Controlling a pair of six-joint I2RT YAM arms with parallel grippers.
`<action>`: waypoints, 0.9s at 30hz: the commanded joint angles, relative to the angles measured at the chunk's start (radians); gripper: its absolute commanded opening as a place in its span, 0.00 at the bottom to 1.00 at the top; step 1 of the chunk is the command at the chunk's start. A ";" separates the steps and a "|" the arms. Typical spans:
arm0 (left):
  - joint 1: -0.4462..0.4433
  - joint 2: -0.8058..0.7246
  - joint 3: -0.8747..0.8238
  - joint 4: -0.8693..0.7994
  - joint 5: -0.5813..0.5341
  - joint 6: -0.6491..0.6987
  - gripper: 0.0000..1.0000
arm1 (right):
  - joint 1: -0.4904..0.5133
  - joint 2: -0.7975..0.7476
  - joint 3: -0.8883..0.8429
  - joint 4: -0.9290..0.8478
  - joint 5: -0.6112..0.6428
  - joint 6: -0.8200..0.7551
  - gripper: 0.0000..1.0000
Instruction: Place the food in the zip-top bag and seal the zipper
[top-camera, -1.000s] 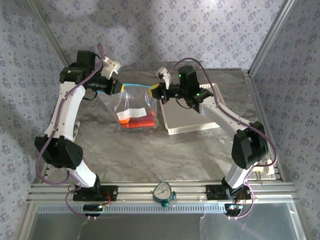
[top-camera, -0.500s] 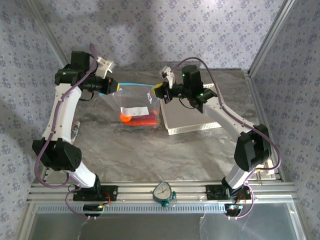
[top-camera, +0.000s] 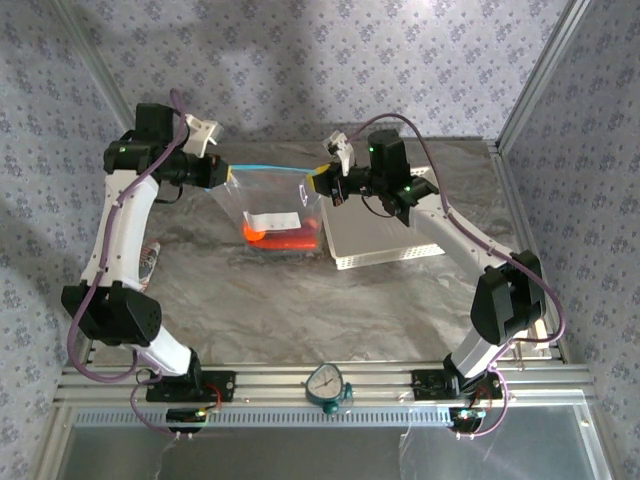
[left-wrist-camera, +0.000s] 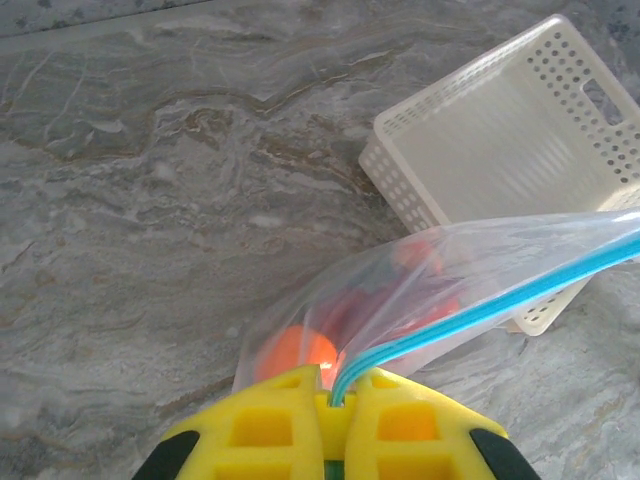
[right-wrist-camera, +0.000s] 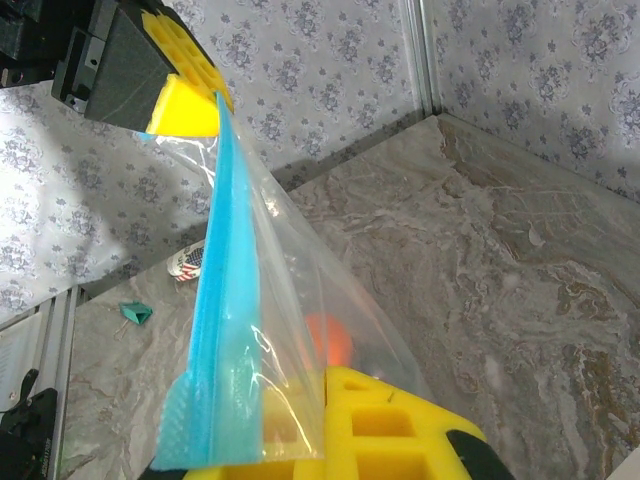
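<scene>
The zip-top bag (top-camera: 270, 210) is hanging over the table (top-camera: 300, 300), just left of the white basket (top-camera: 390, 240), with red and orange food (top-camera: 285, 238) lying in its bottom. The left gripper (top-camera: 218, 172) is pinching one end of the light-blue zipper (top-camera: 265, 168) and the right gripper (top-camera: 318, 185) is clamping the other, holding the strip taut and straight. To seal it well, I judge one end should be anchoring while the other pinch is sliding along, pressing firmly and keeping the strip level.

Clear bag (top-camera: 272, 205) hangs below both pincers. Its blue zipper (top-camera: 265, 168) is stretched straight from the left pincer (top-camera: 222, 175) to the right pincer (top-camera: 318, 183), pinched at each end. Orange and red food (top-camera: 285, 238) lies bunched at the bag's bottom.
</scene>
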 joint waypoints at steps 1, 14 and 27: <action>0.051 -0.044 -0.003 0.002 -0.163 -0.037 0.04 | -0.043 -0.039 -0.007 -0.028 0.036 0.007 0.00; 0.050 -0.102 -0.047 -0.012 -0.314 -0.085 0.04 | -0.031 -0.027 0.017 -0.040 0.035 0.010 0.00; 0.000 -0.268 -0.283 0.241 -0.449 -0.187 0.00 | 0.037 -0.034 0.072 -0.153 0.080 -0.050 0.00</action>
